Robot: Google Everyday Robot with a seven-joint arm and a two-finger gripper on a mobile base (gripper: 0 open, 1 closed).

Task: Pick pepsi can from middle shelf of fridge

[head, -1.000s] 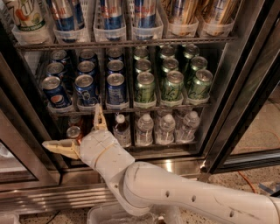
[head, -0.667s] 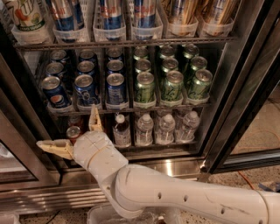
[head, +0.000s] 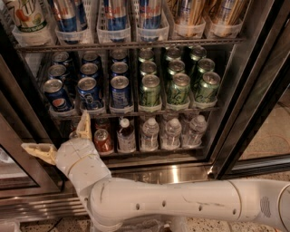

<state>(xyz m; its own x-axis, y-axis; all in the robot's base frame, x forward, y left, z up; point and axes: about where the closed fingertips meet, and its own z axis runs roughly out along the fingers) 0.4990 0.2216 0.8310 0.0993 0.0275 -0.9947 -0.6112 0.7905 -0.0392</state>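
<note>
The fridge (head: 253, 86) stands open, steel frame and black-edged door at the right. Its middle shelf (head: 136, 111) holds rows of short blue pepsi cans (head: 57, 96) on the left and green cans (head: 179, 88) on the right. My gripper (head: 61, 138) is at the lower left, below the front blue cans. Its tan fingers (head: 84, 124) are spread apart, one pointing up at the shelf edge, the other (head: 38, 151) pointing left. It holds nothing. The white arm (head: 172, 201) runs across the bottom of the view.
The rack above holds tall slim cans (head: 115, 13). The bottom rack holds water bottles (head: 173, 132) and a red can (head: 103, 140). A steel sill (head: 172, 174) lies below the shelves. The left door frame (head: 18, 149) is close to the gripper.
The gripper and arm have shifted slightly left, closer to the front of the middle shelf. The fingers stay spread. The cans have not moved.
</note>
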